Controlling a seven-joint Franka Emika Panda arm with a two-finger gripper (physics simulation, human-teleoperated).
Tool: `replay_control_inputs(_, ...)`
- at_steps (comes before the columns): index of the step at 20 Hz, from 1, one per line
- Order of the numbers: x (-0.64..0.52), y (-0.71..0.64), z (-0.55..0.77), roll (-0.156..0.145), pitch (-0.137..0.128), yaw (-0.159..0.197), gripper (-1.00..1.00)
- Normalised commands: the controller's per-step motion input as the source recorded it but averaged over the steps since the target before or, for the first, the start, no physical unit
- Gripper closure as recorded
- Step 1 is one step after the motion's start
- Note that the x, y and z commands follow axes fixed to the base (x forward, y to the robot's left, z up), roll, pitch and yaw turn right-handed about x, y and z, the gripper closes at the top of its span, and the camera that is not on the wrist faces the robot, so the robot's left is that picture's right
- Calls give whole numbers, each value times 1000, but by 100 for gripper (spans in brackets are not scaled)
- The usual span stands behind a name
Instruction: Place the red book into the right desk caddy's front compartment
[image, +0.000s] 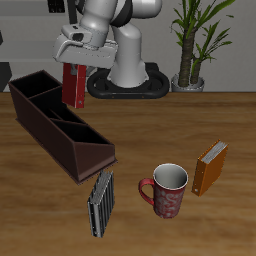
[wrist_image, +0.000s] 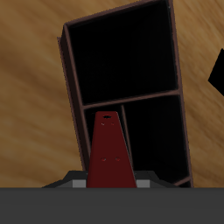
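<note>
My gripper (image: 76, 66) is shut on the top of the red book (image: 74, 86), a thin dark red hardcover that hangs upright from it. The book is held above the middle of the right desk caddy (image: 48, 124), a long dark maroon box with inner dividers whose sloped low end points toward the table's front. In the wrist view the red book (wrist_image: 109, 156) hangs from my gripper (wrist_image: 109, 182) over the caddy (wrist_image: 66, 79), above a divider between its open compartments. The book is clear of the caddy walls.
A grey-and-black striped book (image: 101, 203) stands near the front edge, just past the caddy's sloped end. A red patterned mug (image: 165, 190) stands beside it, and an orange book (image: 210, 168) stands farther along. The robot base (image: 130, 75) and a potted plant (image: 190, 45) are at the back.
</note>
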Motion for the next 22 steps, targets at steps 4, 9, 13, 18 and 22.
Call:
replay_control_inputs(4,-15,-128,16,-21,-9,6,100)
replay_control_inputs(9,28,-87,-27,-12,0,-13,100)
replay_control_inputs(13,33,-111,-101,-23,17,-24,100)
replay_control_inputs(18,49,16,-156,15,28,-9,100)
replay_control_inputs(22,38,10,-95,4,17,-11,100)
